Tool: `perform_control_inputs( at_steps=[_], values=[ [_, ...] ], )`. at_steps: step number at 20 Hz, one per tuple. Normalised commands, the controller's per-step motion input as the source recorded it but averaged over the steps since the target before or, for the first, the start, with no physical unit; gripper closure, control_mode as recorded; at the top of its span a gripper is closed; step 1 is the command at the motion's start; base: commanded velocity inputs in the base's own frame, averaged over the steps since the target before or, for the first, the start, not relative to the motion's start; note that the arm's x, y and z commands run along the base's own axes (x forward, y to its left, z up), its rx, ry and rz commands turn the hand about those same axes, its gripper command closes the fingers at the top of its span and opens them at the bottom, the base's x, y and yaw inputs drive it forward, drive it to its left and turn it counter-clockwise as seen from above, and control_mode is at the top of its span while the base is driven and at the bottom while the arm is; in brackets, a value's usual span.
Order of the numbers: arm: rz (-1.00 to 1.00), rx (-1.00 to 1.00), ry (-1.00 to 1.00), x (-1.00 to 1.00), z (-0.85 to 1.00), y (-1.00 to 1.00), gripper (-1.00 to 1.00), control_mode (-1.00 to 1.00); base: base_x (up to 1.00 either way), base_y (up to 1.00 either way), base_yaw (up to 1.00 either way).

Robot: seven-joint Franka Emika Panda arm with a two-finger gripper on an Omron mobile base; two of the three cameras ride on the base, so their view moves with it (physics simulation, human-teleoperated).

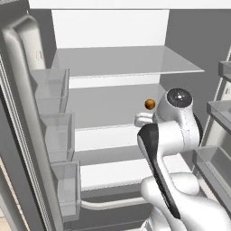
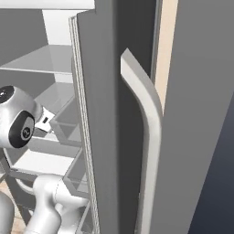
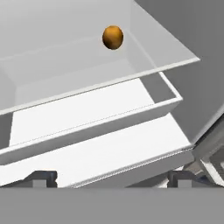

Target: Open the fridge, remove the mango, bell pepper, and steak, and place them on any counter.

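Fridge (image 1: 113,45) doors stand wide open, and the white interior takes up most of the left base view: a glass shelf (image 1: 131,61) high up, a second shelf below it, then a shallow white drawer or bin and a lower ledge. The left door (image 1: 22,113) swings out toward the camera, carrying three clear door bins (image 1: 56,135) stacked one above another, with its long pale raised liner along the outer edge. The right door's bins show at the right edge of that view. From the right base view, the dark grey outer face of the right door stands edge-on, its pale curved handle (image 2: 148,137) running top to bottom (a strip of beige wall shows just behind it).

The mango (image 1: 150,104) sits on the middle shelf, toward the back and right of centre, just left of the arm's wrist as the left base view sees it. In the hand view the mango (image 3: 113,37) appears as a small orange oval on the glass shelf, its long axis nearly upright in that picture and leaning slightly; how that maps to the room I cannot tell.

The gripper (image 3: 111,179) is inside the fridge, well short of the mango, with its two dark fingertips (image 3: 43,178) spread wide apart and nothing between them.
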Motion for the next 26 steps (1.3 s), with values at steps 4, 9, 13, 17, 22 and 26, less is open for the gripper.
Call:
perform_control_inputs(
  at_steps=[4,9,13,17,22,26],
  values=[
    [0.00,-0.28,-0.22,0.50,0.14,-0.29,-1.00,-1.00,0.00,0.00,0.00],
    [0.00,-0.08,-0.07,0.56,0.04,-0.30,-1.00,-1.00,0.00,0.00,0.00],
    [0.00,0.00,0.00,0.58,0.05,-0.27,-1.00,-1.00,0.00,0.00,0.00],
    [0.00,0.00,0.00,0.51,0.02,-0.02,-1.00,-1.00,0.00,0.00,0.00],
    [0.00,0.00,0.06,0.66,0.00,0.00,-1.00,-1.00,0.00,0.00,0.00],
    [0.00,0.02,0.10,0.68,0.00,-0.09,-1.00,-1.00,0.00,0.00,0.00]
  ],
)
